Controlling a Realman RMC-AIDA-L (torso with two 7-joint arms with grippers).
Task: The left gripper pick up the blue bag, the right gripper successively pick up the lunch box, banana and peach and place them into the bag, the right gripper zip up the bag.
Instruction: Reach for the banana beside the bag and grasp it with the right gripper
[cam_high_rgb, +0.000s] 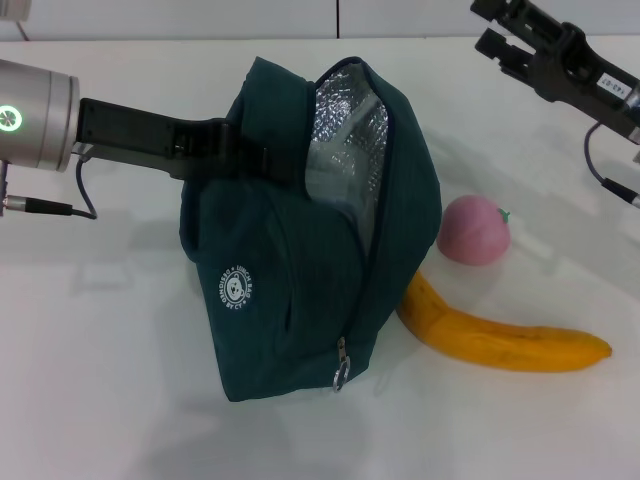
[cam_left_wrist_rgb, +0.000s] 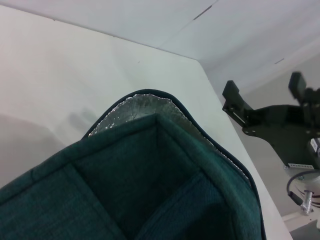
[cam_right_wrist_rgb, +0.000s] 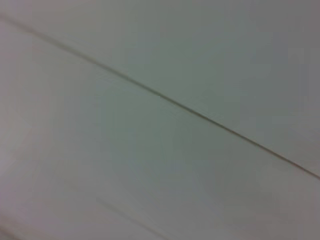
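Bag: dark teal fabric blue bag (cam_high_rgb: 300, 250) on white desk (cam_high_rgb: 100, 380), mouth open.
Left hand (cam_high_rgb: 215, 140): clamps bag's top; could slip.
Right hand (cam_high_rgb: 500, 30): raised, open, empty.
Risk: yellow curved banana (cam_high_rgb: 500, 340) touches bag, may roll.

I see a white table (cam_high_rgb: 110, 400) filling nearly my whole head view, its surface plain and matte. Along the table's far edge stands a pale wall (cam_high_rgb: 200, 15), and a thin dark vertical seam (cam_high_rgb: 337, 18) splits that wall just above the table's back edge. My right wrist view gives only a pale surface crossed by one thin dark line (cam_right_wrist_rgb: 165, 100).
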